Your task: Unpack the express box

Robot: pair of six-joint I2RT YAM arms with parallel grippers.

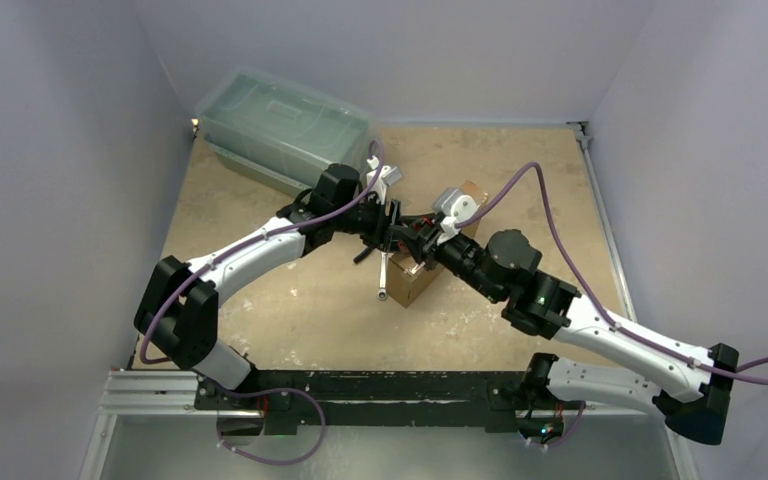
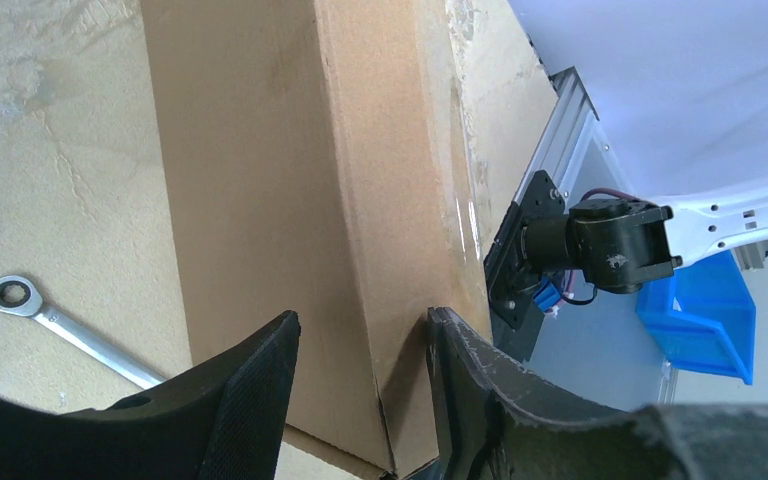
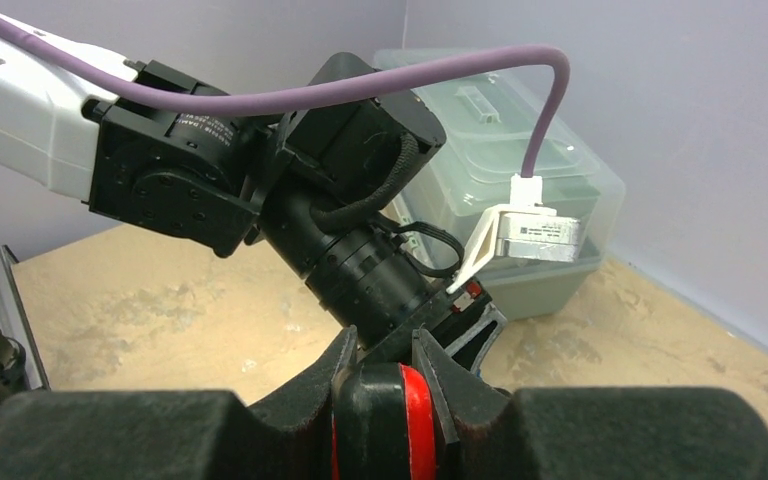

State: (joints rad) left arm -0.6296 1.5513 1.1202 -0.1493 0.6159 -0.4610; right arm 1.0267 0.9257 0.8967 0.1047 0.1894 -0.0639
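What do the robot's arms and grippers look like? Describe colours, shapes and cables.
Both the left arm and right arm have smooth white links between chunky black joints, with a purple cable looped along each. A small green light glows on the right arm. The left gripper and right gripper have black, curved fingers with a grainy surface.

You have two arms at work, the left arm (image 1: 250, 250) and the right arm (image 1: 620, 335). Each one ends in a single hand, so count two hands: the left hand (image 2: 360, 335) and the right hand (image 3: 385, 350). On the desk (image 1: 290, 330) you can count one express box (image 1: 415, 283), one wrench (image 1: 384, 280) and one translucent plastic container (image 1: 285, 125). There is one black-and-red item (image 3: 385, 420), pinched between the right hand's fingers. In the left wrist view, one blue bin (image 2: 705, 310) sits beyond the desk.
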